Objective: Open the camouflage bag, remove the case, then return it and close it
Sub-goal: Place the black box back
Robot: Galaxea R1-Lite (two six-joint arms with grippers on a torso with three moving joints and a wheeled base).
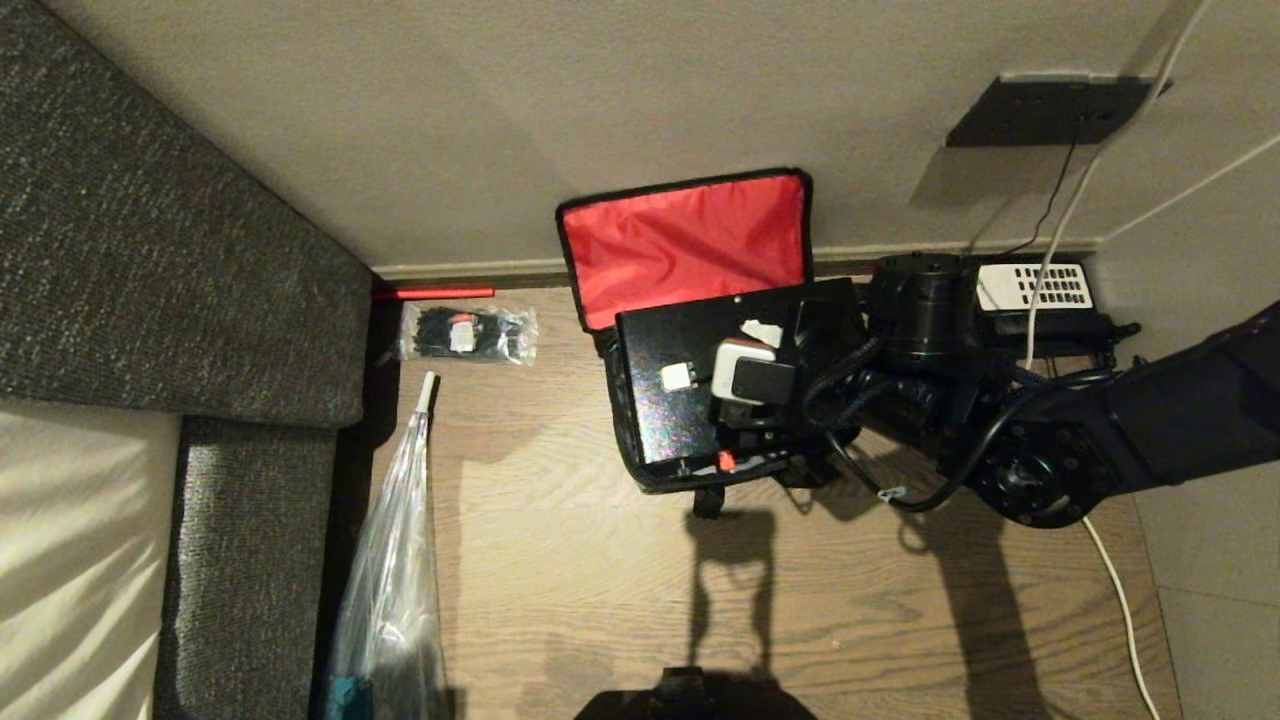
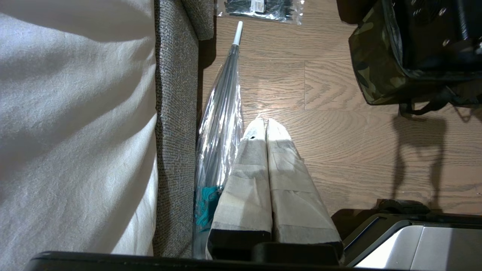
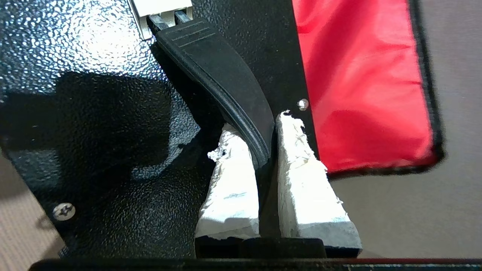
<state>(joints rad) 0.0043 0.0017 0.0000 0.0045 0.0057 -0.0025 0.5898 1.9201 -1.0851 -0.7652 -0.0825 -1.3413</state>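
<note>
The camouflage bag (image 2: 371, 71) stands open on the wood floor. Its red-lined lid (image 1: 685, 245) leans back against the wall. The black case (image 1: 665, 400) fills the bag's mouth, and its speckled top rises above the rim. How deep it sits is hidden. My right gripper (image 3: 260, 126) is shut on the case's black strap handle (image 3: 222, 75), with a white padded finger on each side of it. The right arm (image 1: 1010, 430) reaches in from the right. My left gripper (image 2: 263, 122) hangs shut and empty over the floor, apart from the bag.
A grey sofa (image 1: 150, 250) borders the left side. A clear-wrapped umbrella (image 1: 390, 560) lies along it. A packet of black ties (image 1: 465, 333) lies near the wall. A desk phone (image 1: 1040, 290) with cables sits right of the bag. Bare floor (image 1: 600, 600) lies in front.
</note>
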